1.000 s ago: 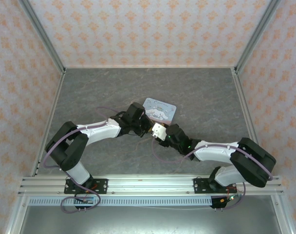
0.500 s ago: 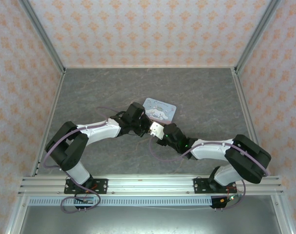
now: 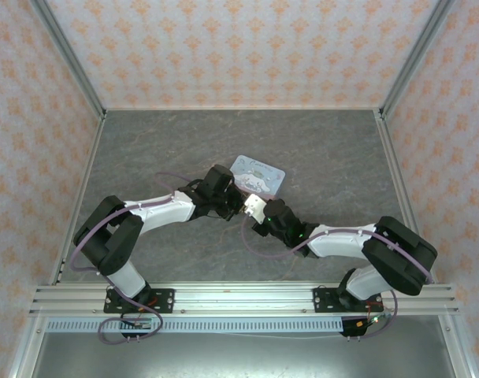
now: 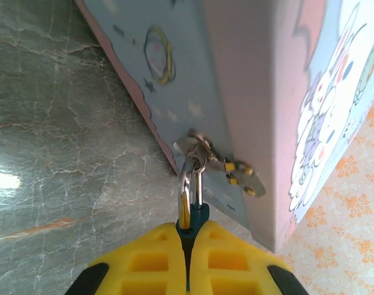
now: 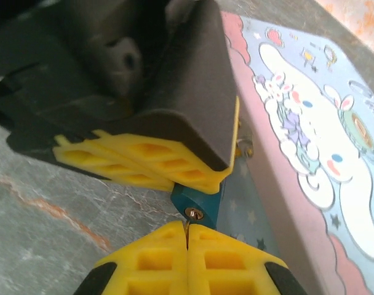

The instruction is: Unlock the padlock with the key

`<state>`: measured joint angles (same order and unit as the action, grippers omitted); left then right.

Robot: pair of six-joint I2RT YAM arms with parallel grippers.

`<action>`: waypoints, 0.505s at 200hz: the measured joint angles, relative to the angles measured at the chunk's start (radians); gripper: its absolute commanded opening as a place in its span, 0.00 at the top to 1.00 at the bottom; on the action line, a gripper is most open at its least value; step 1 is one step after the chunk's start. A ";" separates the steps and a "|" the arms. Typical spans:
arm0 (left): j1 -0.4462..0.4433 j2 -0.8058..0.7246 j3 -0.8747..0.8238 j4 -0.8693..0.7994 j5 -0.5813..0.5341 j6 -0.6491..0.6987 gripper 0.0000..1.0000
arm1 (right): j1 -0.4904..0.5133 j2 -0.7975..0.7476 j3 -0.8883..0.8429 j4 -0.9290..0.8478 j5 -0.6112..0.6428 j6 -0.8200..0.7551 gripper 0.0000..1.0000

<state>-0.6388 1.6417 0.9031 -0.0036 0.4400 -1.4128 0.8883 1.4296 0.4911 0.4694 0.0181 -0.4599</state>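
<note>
The left gripper [image 4: 187, 236] is pinching the tiny teal padlock [image 4: 198, 216], silver shackle on the cartoon tin [image 4: 175, 80], while the right gripper [image 5: 187, 233] is sitting fully closed at its brassy bit

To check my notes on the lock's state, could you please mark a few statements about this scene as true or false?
1. The left gripper is shut on the padlock. True.
2. The padlock's shackle hangs clear of the tin. False: it passes through the tin's hasp.
3. The right gripper stands wide open. False: it is shut, right at the padlock's brassy end.
4. The tin's cartoon print faces up. True.
</note>
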 measured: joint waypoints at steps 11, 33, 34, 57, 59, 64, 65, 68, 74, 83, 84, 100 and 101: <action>0.000 0.000 -0.001 0.000 -0.002 0.000 1.00 | -0.003 0.000 0.000 0.000 -0.011 0.059 1.00; 0.000 0.000 -0.002 -0.001 -0.004 0.000 1.00 | -0.006 0.010 0.000 0.011 -0.029 0.159 1.00; 0.000 0.000 -0.002 -0.001 -0.005 0.000 1.00 | -0.006 0.011 0.000 0.012 -0.029 0.164 1.00; 0.000 0.000 -0.002 -0.010 -0.015 0.007 0.87 | -0.008 0.023 0.000 0.026 -0.035 0.215 1.00; 0.000 0.000 -0.002 -0.011 -0.016 0.007 0.85 | -0.008 0.024 0.000 0.027 -0.037 0.217 1.00; 0.000 0.000 -0.002 -0.012 -0.019 0.010 0.81 | -0.008 0.025 0.000 0.028 -0.038 0.225 1.00; 0.000 0.000 -0.002 -0.012 -0.019 0.010 0.80 | -0.008 0.025 0.000 0.028 -0.038 0.225 1.00; 0.000 0.000 -0.002 -0.014 -0.021 0.020 0.78 | -0.008 0.025 0.000 0.029 -0.041 0.230 1.00; 0.000 0.000 -0.002 -0.015 -0.021 0.024 0.72 | -0.008 0.026 0.000 0.030 -0.044 0.240 1.00; -0.001 -0.002 -0.001 -0.016 -0.021 0.035 0.67 | -0.008 0.027 0.000 0.030 -0.045 0.260 1.00; -0.001 -0.002 -0.002 -0.016 -0.021 0.033 0.67 | -0.008 0.027 0.000 0.030 -0.045 0.261 1.00; -0.001 -0.006 -0.001 -0.031 -0.026 0.052 0.62 | -0.015 0.028 0.000 0.032 -0.050 0.306 1.00; -0.001 -0.008 -0.001 -0.033 -0.026 0.054 0.62 | -0.015 0.028 0.000 0.032 -0.051 0.308 1.00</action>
<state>-0.6395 1.6341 0.9020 -0.0364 0.4141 -1.3590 0.8730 1.4578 0.4911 0.5011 -0.0326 -0.1516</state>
